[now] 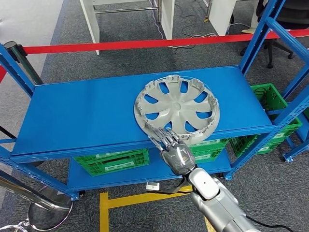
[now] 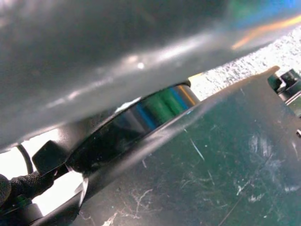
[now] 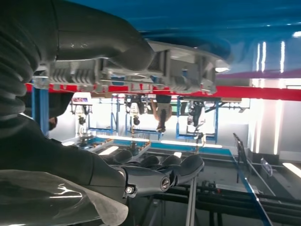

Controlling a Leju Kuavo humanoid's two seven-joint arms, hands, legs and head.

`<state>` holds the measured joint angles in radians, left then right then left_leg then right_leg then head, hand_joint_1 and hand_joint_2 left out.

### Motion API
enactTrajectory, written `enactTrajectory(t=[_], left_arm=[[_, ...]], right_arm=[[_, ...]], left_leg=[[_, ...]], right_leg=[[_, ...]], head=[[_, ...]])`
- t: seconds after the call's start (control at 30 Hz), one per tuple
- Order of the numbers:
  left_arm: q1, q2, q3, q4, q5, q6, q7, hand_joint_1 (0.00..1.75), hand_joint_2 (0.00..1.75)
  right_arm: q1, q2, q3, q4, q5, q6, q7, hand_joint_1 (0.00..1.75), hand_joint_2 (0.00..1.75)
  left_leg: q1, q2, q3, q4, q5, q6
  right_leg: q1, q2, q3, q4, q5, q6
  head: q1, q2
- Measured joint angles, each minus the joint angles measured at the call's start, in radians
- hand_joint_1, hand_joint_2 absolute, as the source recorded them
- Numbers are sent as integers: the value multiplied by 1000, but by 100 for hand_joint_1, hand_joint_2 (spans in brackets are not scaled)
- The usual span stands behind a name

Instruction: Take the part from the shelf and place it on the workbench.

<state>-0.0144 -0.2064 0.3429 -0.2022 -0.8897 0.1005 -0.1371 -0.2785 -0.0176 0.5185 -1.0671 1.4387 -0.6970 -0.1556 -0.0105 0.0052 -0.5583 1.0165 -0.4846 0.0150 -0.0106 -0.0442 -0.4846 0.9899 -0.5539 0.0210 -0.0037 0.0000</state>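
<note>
A silver hubcap [image 1: 177, 107] lies flat on the top board of the blue shelf [image 1: 83, 111], right of its middle and near the front edge. My right hand [image 1: 174, 151] reaches in from below, its fingers stretched over the hubcap's near rim. In the right wrist view the hubcap's ribbed rim [image 3: 170, 70] sits by my thumb [image 3: 106, 42]. The dark fingers [image 3: 177, 169] stand well apart from the thumb and the rim, holding nothing. In the left wrist view my left hand [image 2: 89, 56] is a blurred grey mass, its fingers unreadable.
Green crates [image 1: 113, 161] stand on the lower board, and another green crate [image 1: 271, 99] sits at the right. A red barrier tape [image 1: 146, 44] runs behind the shelf. Blue uprights [image 1: 262, 34] rise at the right. A yellow line [image 1: 105, 203] marks the floor.
</note>
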Motion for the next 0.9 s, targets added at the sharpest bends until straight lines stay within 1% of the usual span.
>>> enactTrajectory(t=[0.13,0.33,0.43,0.5,0.57,0.63,0.73,0.9], left_arm=[[3,0,1,0,10,6,-19,0,0],[4,0,2,0,15,10,-32,0,0],[6,0,7,0,37,1,-59,0,0],[7,-1,17,0,64,-15,-99,0,87],[10,-3,31,0,93,-22,-154,0,87],[10,-6,49,0,120,-25,-204,0,0],[9,-10,74,0,149,-34,-242,0,0],[9,-12,102,0,168,-43,-256,0,0]], right_arm=[[19,-18,-20,-18,1,0,4,0,175],[31,-29,-36,-30,3,0,6,0,175],[39,-34,-43,-36,4,0,6,0,175],[47,-37,-49,-42,5,0,3,0,175],[58,-40,-59,-51,9,0,1,0,175],[73,-44,-70,-65,15,0,1,0,175],[94,-50,-85,-84,21,0,0,0,175],[109,-54,-93,-93,31,0,-5,0,175]], left_leg=[[0,0,0,0,0,0],[0,0,0,0,0,0],[0,0,0,0,0,0],[0,0,0,0,0,0],[0,0,0,0,0,0],[0,0,0,0,0,0],[0,0,0,0,0,0],[0,0,0,0,0,1]], right_leg=[[0,0,0,0,0,0],[0,0,0,0,0,0],[0,0,0,0,0,0],[0,0,0,0,0,0],[0,0,0,0,0,0],[0,0,0,0,0,0],[0,0,0,0,0,0],[0,0,0,0,0,0]], head=[[0,0],[0,0],[0,0],[0,0],[0,0],[0,0],[0,0],[0,0]])
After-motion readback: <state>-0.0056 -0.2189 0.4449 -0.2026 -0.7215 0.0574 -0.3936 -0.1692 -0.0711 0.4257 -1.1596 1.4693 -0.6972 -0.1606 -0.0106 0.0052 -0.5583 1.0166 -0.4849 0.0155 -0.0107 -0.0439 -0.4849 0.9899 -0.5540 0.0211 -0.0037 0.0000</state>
